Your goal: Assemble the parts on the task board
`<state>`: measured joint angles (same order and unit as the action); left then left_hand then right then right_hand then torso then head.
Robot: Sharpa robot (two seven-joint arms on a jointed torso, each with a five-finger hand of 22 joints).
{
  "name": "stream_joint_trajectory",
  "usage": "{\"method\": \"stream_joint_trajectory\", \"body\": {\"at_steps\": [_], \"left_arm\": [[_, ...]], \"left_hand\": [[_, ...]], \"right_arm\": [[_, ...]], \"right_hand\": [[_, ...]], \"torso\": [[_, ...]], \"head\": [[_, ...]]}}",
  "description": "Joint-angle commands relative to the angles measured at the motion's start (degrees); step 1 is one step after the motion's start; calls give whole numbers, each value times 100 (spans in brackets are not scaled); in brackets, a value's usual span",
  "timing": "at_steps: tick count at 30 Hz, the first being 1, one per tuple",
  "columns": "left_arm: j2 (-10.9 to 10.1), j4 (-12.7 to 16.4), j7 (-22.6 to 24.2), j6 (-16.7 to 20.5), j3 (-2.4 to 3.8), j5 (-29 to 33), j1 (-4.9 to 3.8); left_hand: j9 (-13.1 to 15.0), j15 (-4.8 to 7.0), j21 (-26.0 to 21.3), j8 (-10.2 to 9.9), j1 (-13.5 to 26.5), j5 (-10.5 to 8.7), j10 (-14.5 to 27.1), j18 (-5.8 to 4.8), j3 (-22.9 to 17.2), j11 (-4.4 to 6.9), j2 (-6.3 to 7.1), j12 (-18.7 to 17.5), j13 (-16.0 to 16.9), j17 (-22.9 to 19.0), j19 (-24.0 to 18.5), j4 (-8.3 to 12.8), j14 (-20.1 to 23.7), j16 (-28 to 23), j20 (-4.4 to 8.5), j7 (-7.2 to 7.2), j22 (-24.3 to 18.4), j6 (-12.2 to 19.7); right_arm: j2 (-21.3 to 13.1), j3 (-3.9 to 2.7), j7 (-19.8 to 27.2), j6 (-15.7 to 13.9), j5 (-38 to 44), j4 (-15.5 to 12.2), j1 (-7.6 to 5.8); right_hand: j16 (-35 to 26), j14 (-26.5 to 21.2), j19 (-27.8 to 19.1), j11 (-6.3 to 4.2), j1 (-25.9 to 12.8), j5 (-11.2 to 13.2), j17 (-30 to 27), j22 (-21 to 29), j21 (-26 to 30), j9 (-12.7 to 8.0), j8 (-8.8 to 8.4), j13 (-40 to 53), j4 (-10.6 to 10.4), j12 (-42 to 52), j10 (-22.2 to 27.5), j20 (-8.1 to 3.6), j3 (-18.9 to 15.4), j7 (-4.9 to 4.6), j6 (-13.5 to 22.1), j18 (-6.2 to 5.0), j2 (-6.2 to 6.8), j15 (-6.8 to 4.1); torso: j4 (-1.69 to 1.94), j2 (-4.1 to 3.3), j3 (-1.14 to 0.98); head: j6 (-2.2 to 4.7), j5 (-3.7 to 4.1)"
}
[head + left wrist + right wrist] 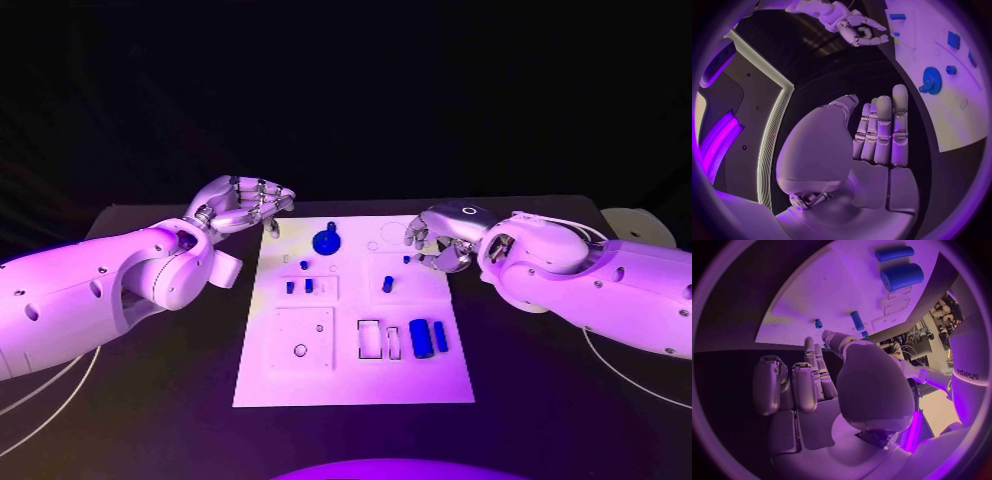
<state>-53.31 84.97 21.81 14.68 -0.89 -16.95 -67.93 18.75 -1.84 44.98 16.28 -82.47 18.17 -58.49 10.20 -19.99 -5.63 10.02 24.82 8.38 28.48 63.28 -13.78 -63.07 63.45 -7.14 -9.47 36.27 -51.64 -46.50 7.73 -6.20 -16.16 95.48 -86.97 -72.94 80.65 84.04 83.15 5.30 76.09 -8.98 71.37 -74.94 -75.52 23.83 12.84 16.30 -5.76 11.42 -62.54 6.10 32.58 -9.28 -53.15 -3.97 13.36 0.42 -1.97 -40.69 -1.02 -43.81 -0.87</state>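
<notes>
Left hand (pixel 245 205) up, fingers bent a little, holding nothing. Right hand (pixel 437 238) low, fingers curled in, nothing in it. Both white arms reaching in from the sides.

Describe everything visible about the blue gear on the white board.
The blue gear is a flat round toothed wheel, seemingly plastic, with a small knob by its rim. It sits on the task board near the far edge, between the two hands, and neither touches it. The left wrist view shows its teeth and central hub.
</notes>
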Motion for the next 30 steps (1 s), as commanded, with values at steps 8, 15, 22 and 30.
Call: {"method": "stream_joint_trajectory", "body": {"at_steps": [8,15,22,30], "left_arm": [[-5,197,572,-49,0,1071,17],[-14,226,576,-49,0,1100,18],[-33,251,560,-45,0,1108,17],[-47,247,525,-41,0,1121,17]], "left_hand": [[9,46,-47,51,-91,26,-62,42,-64,13,13,60,24,-18,0,10,8,-27,59,8,-17,-52],[9,47,-50,53,-97,26,-62,42,-70,14,14,65,26,-20,2,14,9,-28,61,8,-18,-55],[8,49,-53,51,-109,25,-55,41,-81,13,18,70,29,-23,4,22,12,-31,65,4,-21,-50],[6,49,-57,48,-120,23,-44,40,-92,10,23,74,31,-27,6,30,15,-34,68,-2,-23,-40]], "right_arm": [[348,13,-327,357,743,279,94],[475,18,-291,376,771,377,153],[529,21,-307,438,774,440,187],[553,27,-351,544,799,507,219]], "right_hand": [[36,230,60,24,42,-26,15,-826,-59,-14,-38,-69,47,-68,-48,18,79,-29,-26,95,30,57],[48,231,86,11,68,-59,26,-869,-124,-10,-17,-146,116,-84,-164,19,169,-19,-111,106,-16,50],[66,235,128,-37,98,-31,45,-931,-223,5,29,-208,222,-84,-337,1,276,19,-241,125,-88,9],[87,241,186,-96,138,-15,71,-1009,-356,32,94,-234,369,-75,-522,-28,379,73,-400,153,-196,-46]], "torso": [[13,-5,0],[7,-3,0],[11,-6,-4],[10,-3,-7]], "head": [[-15,42],[-37,13],[-53,9],[-76,3]]}}
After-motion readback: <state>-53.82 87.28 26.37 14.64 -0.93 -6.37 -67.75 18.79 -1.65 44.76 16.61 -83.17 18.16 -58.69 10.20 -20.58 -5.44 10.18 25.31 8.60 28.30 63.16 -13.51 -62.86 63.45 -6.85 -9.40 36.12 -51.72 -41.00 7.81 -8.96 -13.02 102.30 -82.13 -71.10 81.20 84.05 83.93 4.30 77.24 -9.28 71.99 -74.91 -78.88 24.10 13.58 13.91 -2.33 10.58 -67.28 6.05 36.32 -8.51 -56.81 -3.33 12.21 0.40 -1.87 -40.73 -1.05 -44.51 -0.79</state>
